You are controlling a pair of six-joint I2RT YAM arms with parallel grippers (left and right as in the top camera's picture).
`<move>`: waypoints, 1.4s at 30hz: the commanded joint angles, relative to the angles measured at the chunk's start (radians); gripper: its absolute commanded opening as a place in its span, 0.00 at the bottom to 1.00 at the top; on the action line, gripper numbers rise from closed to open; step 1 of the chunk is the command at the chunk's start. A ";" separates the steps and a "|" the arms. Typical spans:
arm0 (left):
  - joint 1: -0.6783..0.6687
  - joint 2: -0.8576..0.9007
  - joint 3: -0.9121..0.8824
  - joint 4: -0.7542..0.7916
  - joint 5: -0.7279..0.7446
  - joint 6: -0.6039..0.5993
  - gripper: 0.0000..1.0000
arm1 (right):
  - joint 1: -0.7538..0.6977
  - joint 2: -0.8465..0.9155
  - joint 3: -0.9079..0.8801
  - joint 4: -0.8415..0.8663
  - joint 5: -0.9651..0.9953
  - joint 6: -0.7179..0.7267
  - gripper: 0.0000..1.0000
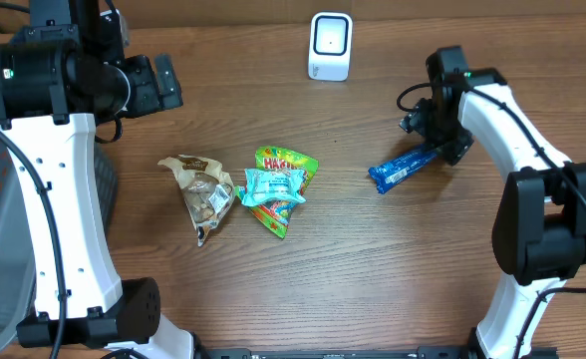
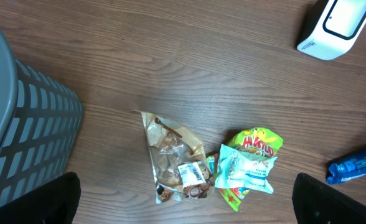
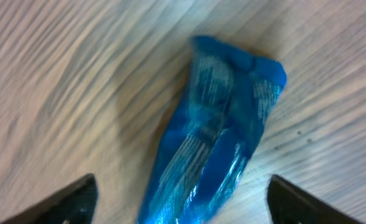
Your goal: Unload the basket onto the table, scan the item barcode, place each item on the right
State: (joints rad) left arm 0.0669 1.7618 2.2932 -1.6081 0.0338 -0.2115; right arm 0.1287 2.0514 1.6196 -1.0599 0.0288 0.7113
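A blue foil packet (image 1: 404, 167) lies flat on the wooden table at the right. My right gripper (image 1: 440, 148) hovers over its far end. In the right wrist view the blue packet (image 3: 217, 137) lies between the two dark fingertips (image 3: 71, 200), and the right gripper (image 3: 186, 208) is open with space on both sides of it. No barcode shows on the packet's upper face. The white scanner (image 1: 330, 46) stands at the table's back edge. My left gripper (image 1: 161, 84) hangs open at the far left, high over the table and holding nothing.
Three snack bags lie mid-table: a clear nut packet (image 1: 203, 189) with a white label (image 2: 191, 172), a green gummy bag (image 1: 288, 163) and a light-blue packet (image 1: 271, 186) on top of it. A grey basket (image 2: 21, 124) stands at the left edge.
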 commanded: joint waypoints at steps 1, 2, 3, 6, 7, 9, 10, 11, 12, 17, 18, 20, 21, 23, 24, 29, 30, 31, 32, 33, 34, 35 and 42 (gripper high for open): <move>-0.004 -0.016 0.000 0.000 0.011 -0.017 1.00 | -0.011 -0.003 0.105 -0.047 -0.032 -0.399 0.89; -0.003 -0.016 0.000 0.000 0.011 -0.017 1.00 | -0.011 -0.003 0.127 -0.068 -0.032 -0.485 0.89; -0.003 -0.016 0.000 0.000 0.011 -0.017 1.00 | -0.006 -0.003 0.146 -0.090 -0.032 -0.586 0.89; -0.004 -0.016 0.000 0.000 0.011 -0.017 1.00 | 0.004 -0.003 0.149 -0.132 -0.063 -0.700 0.89; -0.003 -0.016 0.000 0.000 0.011 -0.017 1.00 | 0.007 -0.001 0.148 -0.152 -0.087 -0.722 0.89; -0.003 -0.016 0.000 0.000 0.011 -0.017 1.00 | 0.013 0.003 0.147 -0.191 -0.125 -0.735 0.86; -0.004 -0.016 0.000 0.000 0.011 -0.017 1.00 | 0.016 0.005 0.147 -0.213 -0.139 -0.735 0.84; -0.003 -0.016 0.000 0.000 0.011 -0.017 1.00 | 0.019 0.005 0.145 -0.233 -0.146 -0.735 0.80; -0.004 -0.016 0.000 0.000 0.011 -0.017 1.00 | 0.023 0.005 0.137 -0.245 -0.148 -0.734 0.77; -0.003 -0.016 0.000 0.000 0.011 -0.017 1.00 | 0.041 0.005 0.086 -0.290 -0.208 -0.734 0.73; -0.003 -0.016 0.000 0.000 0.011 -0.017 1.00 | 0.045 0.005 0.077 -0.294 -0.230 -0.735 0.73; -0.004 -0.016 0.000 0.000 0.011 -0.017 1.00 | 0.055 0.005 0.053 -0.299 -0.260 -0.736 0.73; -0.004 -0.016 0.000 0.001 0.011 -0.017 1.00 | 0.062 0.005 0.042 -0.305 -0.262 -0.739 0.73; -0.004 -0.016 0.000 0.000 0.011 -0.017 1.00 | 0.077 0.005 0.016 -0.307 -0.260 -0.739 0.73; -0.004 -0.016 0.000 0.000 0.011 -0.017 1.00 | 0.093 0.005 -0.008 -0.304 -0.258 -0.739 0.73; -0.003 -0.016 0.000 0.000 0.011 -0.017 1.00 | 0.138 0.005 -0.079 -0.249 -0.258 -0.739 0.71; -0.004 -0.016 0.000 0.000 0.011 -0.017 1.00 | 0.146 0.005 -0.088 -0.234 -0.258 -0.738 0.71; -0.003 -0.016 0.000 0.000 0.011 -0.017 1.00 | 0.155 0.005 -0.097 -0.216 -0.258 -0.738 0.71; -0.003 -0.016 0.000 0.000 0.011 -0.017 1.00 | 0.165 0.005 -0.108 -0.192 -0.259 -0.738 0.70; -0.003 -0.016 0.000 0.000 0.011 -0.017 1.00 | 0.172 0.005 -0.117 -0.171 -0.259 -0.738 0.70; -0.003 -0.016 0.000 0.000 0.011 -0.017 1.00 | 0.180 0.005 -0.125 -0.145 -0.259 -0.738 0.70; -0.003 -0.016 0.000 0.000 0.011 -0.017 1.00 | 0.186 0.005 -0.130 -0.121 -0.259 -0.736 0.70; -0.004 -0.016 0.000 0.000 0.011 -0.017 1.00 | 0.196 0.006 -0.141 0.137 -0.204 -0.597 0.71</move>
State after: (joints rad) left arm 0.0669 1.7618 2.2932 -1.6081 0.0338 -0.2115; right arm 0.3260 2.0529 1.4799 -1.0069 -0.2192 0.0162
